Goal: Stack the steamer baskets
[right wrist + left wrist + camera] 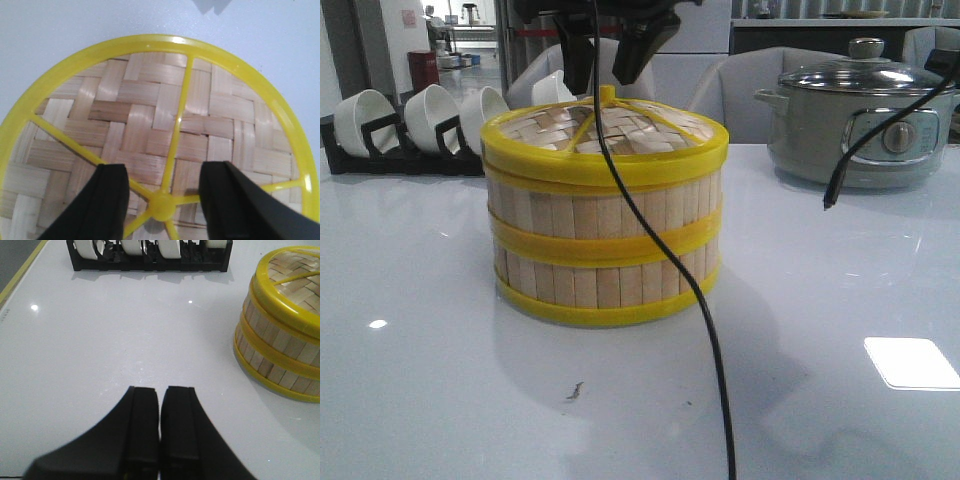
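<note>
White, glossy table (440, 400) fills my front view, with pale chairs (720, 85) behind it. At far left a black rack (380, 150) holds white bowls (360, 120) on edge. In the middle I see the steamer baskets (605, 250) stacked two high, bamboo slats between yellow rims, topped by the woven lid (620, 130) with yellow spokes. At right stands a grey electric pot (860, 130) under its glass lid. My left gripper (160, 440) is pressed together above bare table; my right gripper (162, 195) is spread, straddling the lid's knob (161, 206).
</note>
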Controlling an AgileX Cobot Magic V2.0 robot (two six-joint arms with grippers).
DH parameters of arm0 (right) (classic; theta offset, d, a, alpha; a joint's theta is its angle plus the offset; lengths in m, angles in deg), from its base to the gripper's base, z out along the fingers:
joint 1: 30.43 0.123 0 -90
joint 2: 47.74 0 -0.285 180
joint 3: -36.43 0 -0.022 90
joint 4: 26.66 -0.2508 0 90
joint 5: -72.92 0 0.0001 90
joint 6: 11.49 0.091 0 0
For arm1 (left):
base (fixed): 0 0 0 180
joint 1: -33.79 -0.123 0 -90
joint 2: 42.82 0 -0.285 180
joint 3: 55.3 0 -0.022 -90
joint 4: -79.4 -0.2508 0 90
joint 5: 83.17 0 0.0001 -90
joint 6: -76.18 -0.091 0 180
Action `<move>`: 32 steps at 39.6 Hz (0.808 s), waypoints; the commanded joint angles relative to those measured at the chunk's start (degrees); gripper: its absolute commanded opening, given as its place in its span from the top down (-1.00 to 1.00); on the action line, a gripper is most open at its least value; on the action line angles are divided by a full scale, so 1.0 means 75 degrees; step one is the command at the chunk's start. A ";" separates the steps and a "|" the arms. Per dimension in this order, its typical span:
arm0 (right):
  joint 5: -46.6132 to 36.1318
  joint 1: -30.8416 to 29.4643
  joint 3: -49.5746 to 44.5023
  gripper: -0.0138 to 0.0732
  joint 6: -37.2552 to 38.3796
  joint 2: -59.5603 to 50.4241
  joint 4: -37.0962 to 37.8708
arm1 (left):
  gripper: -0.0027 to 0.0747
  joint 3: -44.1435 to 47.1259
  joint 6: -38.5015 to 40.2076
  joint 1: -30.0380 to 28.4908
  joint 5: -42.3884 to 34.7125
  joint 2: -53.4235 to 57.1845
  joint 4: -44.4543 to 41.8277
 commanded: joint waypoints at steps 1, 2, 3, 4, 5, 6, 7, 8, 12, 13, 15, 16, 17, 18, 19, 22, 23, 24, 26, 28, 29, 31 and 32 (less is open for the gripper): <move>-0.0434 -0.0057 0.0272 -0.34 -0.0024 -0.0779 0.0227 | 0.68 -0.0233 0.0042 -0.0017 -0.0630 -0.0022 0.0017; -0.0440 -0.0065 0.0272 -0.34 -0.0024 -0.0843 0.0260 | 0.68 -0.0233 0.0042 -0.0017 -0.0630 -0.0022 0.0017; -0.0449 -0.0087 0.0272 -0.34 -0.0024 -0.0922 0.0298 | 0.68 -0.0233 0.0042 -0.0017 -0.0630 -0.0022 0.0017; -0.0455 -0.0116 0.0272 -0.34 -0.0024 -0.1004 0.0354 | 0.68 -0.0233 0.0042 -0.0017 -0.0630 -0.0022 0.0017; -0.0455 -0.0139 0.0272 -0.34 -0.0024 -0.1105 0.0394 | 0.68 -0.0233 0.0042 -0.0017 -0.0630 -0.0022 0.0017; -0.0455 -0.0177 0.0265 -0.34 -0.0024 -0.1196 0.0458 | 0.68 -0.0233 0.0042 -0.0017 -0.0630 -0.0022 0.0017; -0.0455 -0.0203 0.0256 -0.34 -0.0024 -0.1324 0.0514 | 0.68 -0.0233 0.0042 -0.0017 -0.0630 -0.0022 0.0017; -0.0455 -0.0236 0.0245 -0.34 -0.0024 -0.1420 0.0568 | 0.68 -0.0233 0.0042 -0.0017 -0.0630 -0.0022 0.0017; -0.0552 -0.0440 0.0041 -0.34 -0.0024 -0.1941 0.0812 | 0.68 -0.0233 0.0042 -0.0017 -0.0630 -0.0022 0.0017; -0.0605 -0.0494 -0.0054 -0.34 -0.0024 -0.2133 0.0850 | 0.68 -0.0233 0.0042 -0.0017 -0.0630 -0.0022 0.0017; -0.0764 -0.0632 -0.0340 -0.34 -0.0024 -0.2500 0.0881 | 0.68 -0.0233 0.0042 -0.0017 -0.0630 -0.0022 0.0017; -0.0881 -0.0717 -0.0552 -0.34 -0.0017 -0.2726 0.0881 | 0.68 -0.0233 0.0042 -0.0017 -0.0630 -0.0022 0.0017; -0.1016 -0.0808 -0.0810 -0.34 -0.0017 -0.2903 0.0881 | 0.68 -0.0233 0.0042 -0.0017 -0.0630 -0.0022 0.0017; -0.1136 -0.0878 -0.1027 -0.34 -0.0017 -0.3158 0.0881 | 0.68 -0.0233 0.0042 -0.0017 -0.0630 -0.0022 0.0017; -0.1321 -0.0980 -0.1349 -0.34 -0.0017 -0.3357 0.0881 | 0.68 -0.0233 0.0042 -0.0017 -0.0630 -0.0022 0.0017; -0.1877 -0.1249 -0.2287 -0.34 -0.0017 -0.4142 0.0881 | 0.68 -0.0233 0.0042 -0.0017 -0.0630 -0.0022 0.0017; -0.2214 -0.1388 -0.2801 -0.34 -0.0017 -0.4448 0.0881 | 0.68 -0.0233 0.0042 -0.0017 -0.0630 -0.0022 0.0017; -0.2420 -0.1474 -0.3119 -0.34 -0.0017 -0.4760 0.0881 | 0.68 -0.0233 0.0042 -0.0017 -0.0630 -0.0022 0.0017; -0.2893 -0.1687 -0.3869 -0.34 -0.0017 -0.5320 0.0881 | 0.68 -0.0233 0.0042 -0.0017 -0.0630 -0.0022 0.0017; -0.3421 -0.1933 -0.4723 -0.34 -0.0017 -0.5888 0.0874 | 0.68 -0.0233 0.0042 -0.0017 -0.0630 -0.0022 0.0017; -0.3601 -0.2026 -0.5045 -0.34 -0.0017 -0.6213 0.0874 | 0.68 -0.0233 0.0042 -0.0017 -0.0630 -0.0022 0.0017; -0.4024 -0.2235 -0.5795 -0.34 -0.0017 -0.6801 0.0874 | 0.68 -0.0233 0.0042 -0.0017 -0.0630 -0.0022 0.0017; -0.4270 -0.2352 -0.6236 -0.34 -0.0017 -0.7138 0.0874 | 0.68 -0.0233 0.0042 -0.0017 -0.0630 -0.0022 0.0017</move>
